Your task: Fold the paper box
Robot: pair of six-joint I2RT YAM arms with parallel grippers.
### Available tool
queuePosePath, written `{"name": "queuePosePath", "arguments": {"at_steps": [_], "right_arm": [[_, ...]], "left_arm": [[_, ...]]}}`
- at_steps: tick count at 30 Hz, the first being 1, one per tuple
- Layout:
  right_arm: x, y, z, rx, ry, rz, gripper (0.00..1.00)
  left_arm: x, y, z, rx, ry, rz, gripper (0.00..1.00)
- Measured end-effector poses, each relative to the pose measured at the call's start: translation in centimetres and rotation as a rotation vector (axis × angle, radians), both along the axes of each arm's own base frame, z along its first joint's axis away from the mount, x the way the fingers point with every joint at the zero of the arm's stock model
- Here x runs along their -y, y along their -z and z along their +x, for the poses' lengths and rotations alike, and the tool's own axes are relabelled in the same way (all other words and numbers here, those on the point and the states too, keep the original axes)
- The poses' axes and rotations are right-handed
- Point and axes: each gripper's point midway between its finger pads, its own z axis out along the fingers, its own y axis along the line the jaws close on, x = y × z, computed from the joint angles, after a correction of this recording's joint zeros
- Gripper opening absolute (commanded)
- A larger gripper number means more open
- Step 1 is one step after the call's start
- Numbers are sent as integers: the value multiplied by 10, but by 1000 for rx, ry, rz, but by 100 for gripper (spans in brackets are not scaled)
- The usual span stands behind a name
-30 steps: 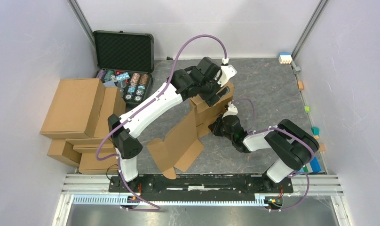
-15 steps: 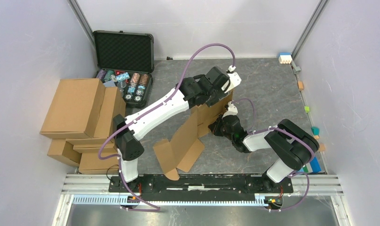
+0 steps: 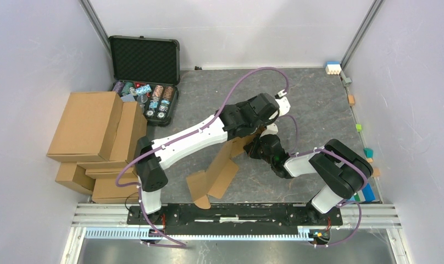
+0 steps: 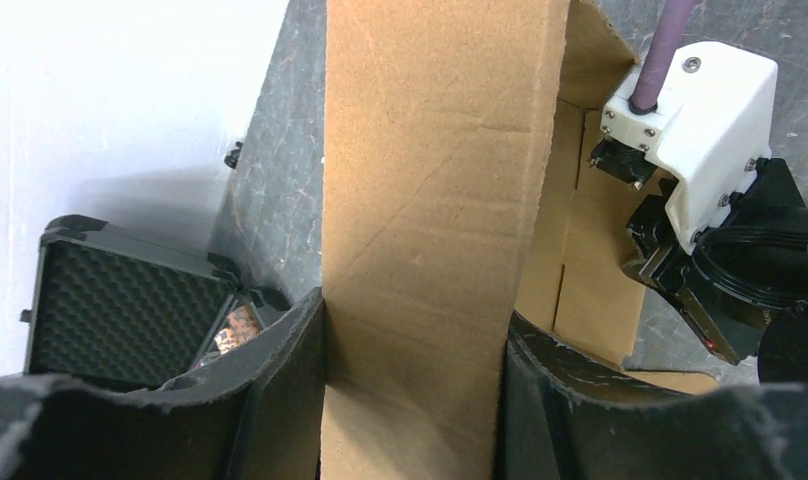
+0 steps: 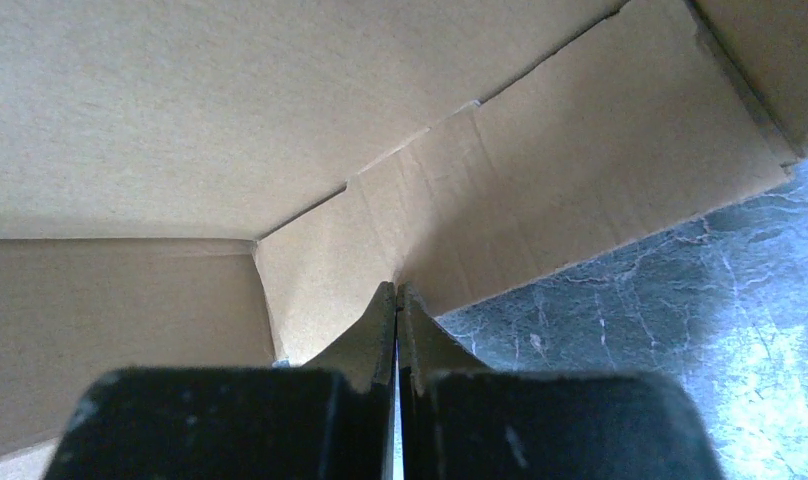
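The paper box (image 3: 221, 165) is a brown cardboard sheet, partly raised, leaning up from the table's middle toward both grippers. My left gripper (image 4: 413, 380) reaches over its top. Its jaws are wide apart with a cardboard panel (image 4: 430, 200) filling the gap between the fingers (image 4: 280, 390). In the top view the left wrist (image 3: 259, 109) covers the box's upper part. My right gripper (image 5: 396, 292) is shut, its tip against the box's inner flap (image 5: 540, 190), with nothing between the fingers. It sits right of the box in the top view (image 3: 258, 147).
A pile of ready-made brown cartons (image 3: 90, 132) stands at the left. An open black foam-lined case (image 3: 144, 58) with poker chips lies at the back left. Small coloured blocks (image 3: 333, 67) lie along the right wall. Grey mat (image 5: 680, 330) shows under the box.
My left arm has turned its gripper over the box, and the raised cardboard has tilted with it. The right arm has not moved.
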Motion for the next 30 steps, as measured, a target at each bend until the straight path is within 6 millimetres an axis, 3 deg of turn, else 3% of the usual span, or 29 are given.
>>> {"name": "queuePosePath", "arguments": {"at_steps": [9,13,21,27,30], "right_arm": [[4,0,-3,-5,-2,-14,1],[16,-6,-13,6,-10,-40,11],[51,-57,-25,201,6,-87,30],[93,-110,-23,454,75,-220,63],[106,-139,-21,604,62,-328,73]], "left_arm": [[1,-1,2,48,4,38,29],[-2,0,6,46,-2,36,28],[-9,1,16,21,-6,12,23],[-16,1,24,-41,19,-28,15],[-18,1,27,-80,39,-51,12]]}}
